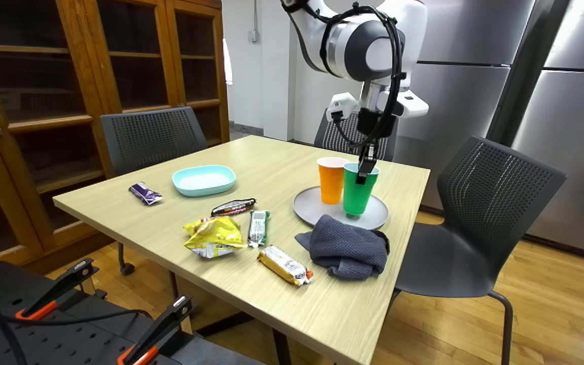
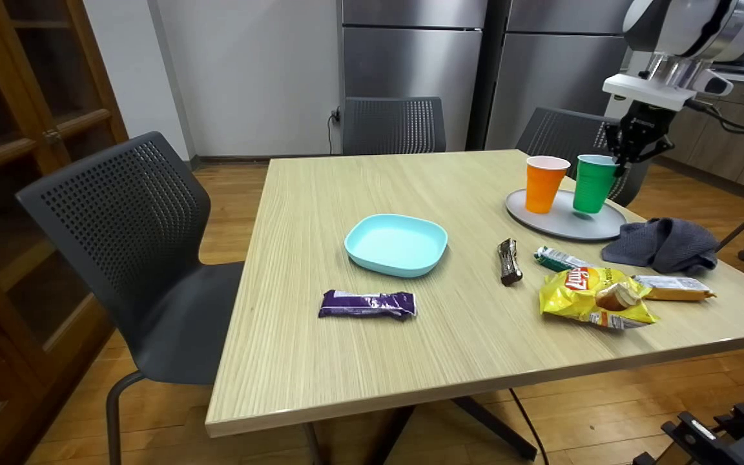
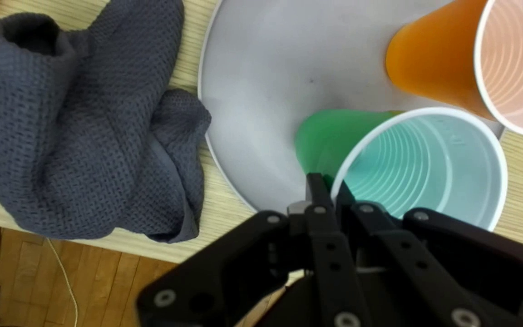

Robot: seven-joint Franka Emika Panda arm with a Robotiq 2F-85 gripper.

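The pale table (image 1: 271,162) bears a round grey plate (image 3: 252,91), with a crumpled dark cloth (image 3: 93,145) by the plate's edge; an orange cup (image 2: 544,187) stands on the plate, and just beside it is a green cup (image 2: 593,186), its wall clamped at the rim between the jaws

My white Franka Panda arm (image 1: 407,43) reaching down from above, silver wrist flange (image 1: 371,93) angled low, black Robotiq gripper (image 3: 333,188) slanted tip-down, jaws pinched in a thin grip, fingers (image 3: 327,229) side by side
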